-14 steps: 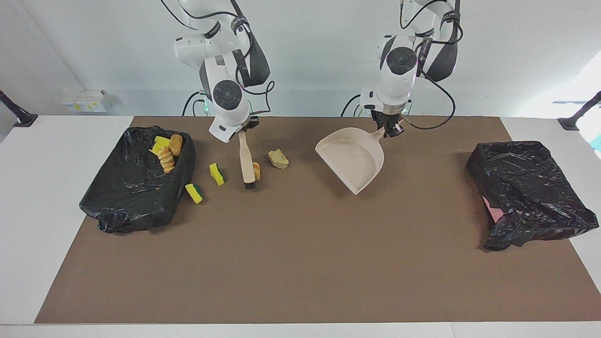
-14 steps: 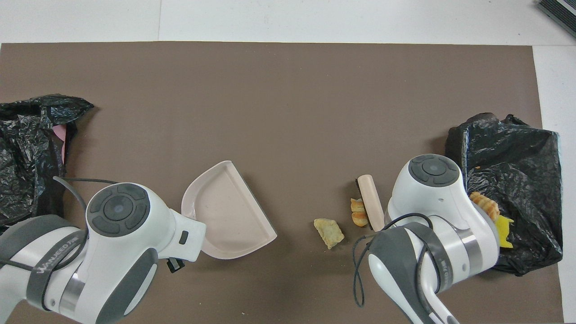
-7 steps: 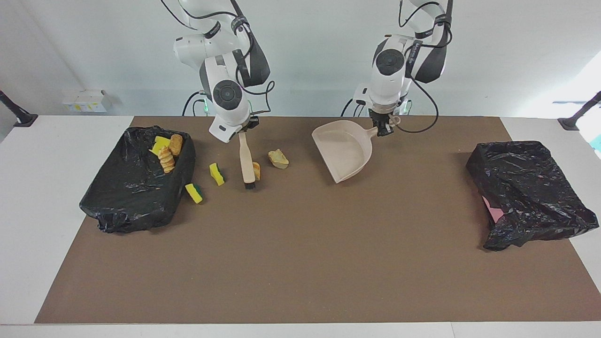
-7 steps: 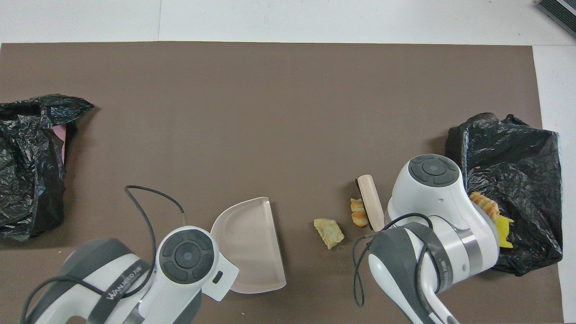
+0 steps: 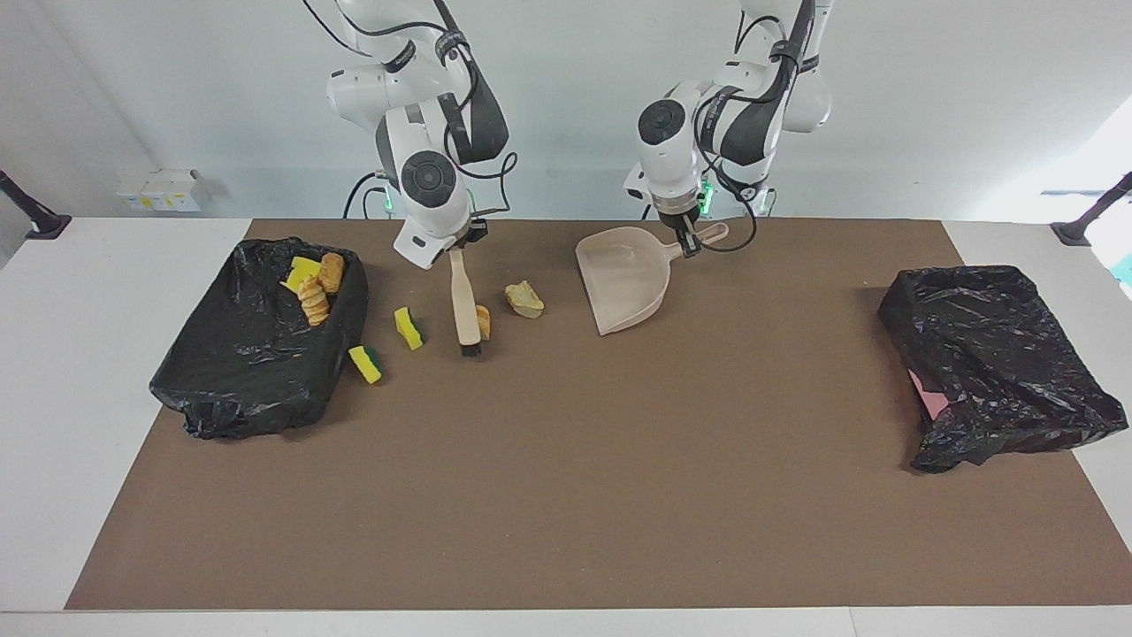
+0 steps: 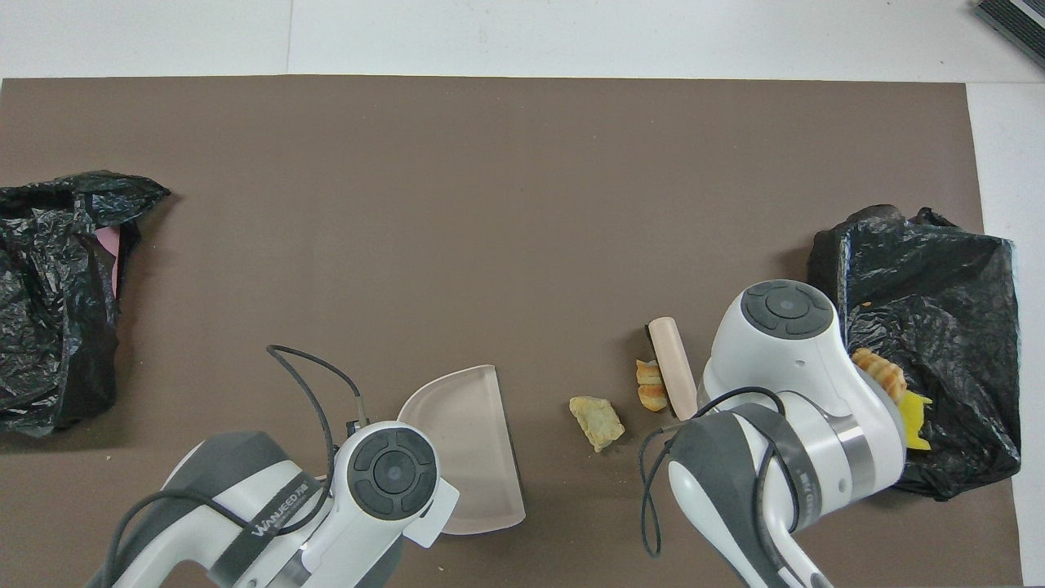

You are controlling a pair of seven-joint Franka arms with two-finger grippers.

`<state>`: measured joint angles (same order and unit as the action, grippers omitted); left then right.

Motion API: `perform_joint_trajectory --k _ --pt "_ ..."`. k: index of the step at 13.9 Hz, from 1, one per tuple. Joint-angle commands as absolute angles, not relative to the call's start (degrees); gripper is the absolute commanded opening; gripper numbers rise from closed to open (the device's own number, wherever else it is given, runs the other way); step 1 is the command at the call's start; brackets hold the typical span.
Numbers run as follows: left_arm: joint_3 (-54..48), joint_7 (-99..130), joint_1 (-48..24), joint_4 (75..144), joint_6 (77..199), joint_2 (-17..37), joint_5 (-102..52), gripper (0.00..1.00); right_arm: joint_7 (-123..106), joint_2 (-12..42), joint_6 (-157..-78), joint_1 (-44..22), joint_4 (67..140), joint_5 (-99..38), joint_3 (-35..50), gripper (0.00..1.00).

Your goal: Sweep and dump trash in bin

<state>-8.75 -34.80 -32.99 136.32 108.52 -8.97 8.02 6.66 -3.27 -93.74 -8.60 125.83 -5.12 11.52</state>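
Brown matting (image 5: 566,495) covers your table, with white surface at either end. At the right arm's end you have a black-lined bin (image 5: 256,354) holding a yellow sponge piece (image 5: 303,271) and two tan pastry lumps (image 5: 320,285). Two green-backed sponge pieces (image 5: 409,327) lie on the mat just beside the bin, one nearly against its wall. Your right gripper (image 5: 458,250) is clamped on the handle of a beige brush (image 5: 464,305), whose bristles meet the mat; a small pastry piece (image 5: 483,321) sits against the brush head, and a pale bread lump (image 5: 525,300) lies close by, toward the left arm's end. Your left gripper (image 5: 687,243) is closed on the handle of the beige dustpan (image 5: 624,278), which is tilted, its open lip down near the mat beside the bread lump. A second black bag (image 5: 999,363) lies crumpled at the left arm's end.
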Motion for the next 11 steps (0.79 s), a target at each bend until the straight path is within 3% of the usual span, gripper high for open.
perform_joint_trajectory --k 1,11 --pt "-7.91 -31.20 -34.54 135.79 109.77 -8.26 9.49 0.00 4.92 -3.78 -94.83 -7.65 126.39 -4.13 12.22 0.00" --pt "-8.00 -30.50 -34.63 135.53 112.23 -7.74 9.32 0.00 4.83 -3.69 -94.83 -7.56 126.39 -4.13 12.22 0.00"
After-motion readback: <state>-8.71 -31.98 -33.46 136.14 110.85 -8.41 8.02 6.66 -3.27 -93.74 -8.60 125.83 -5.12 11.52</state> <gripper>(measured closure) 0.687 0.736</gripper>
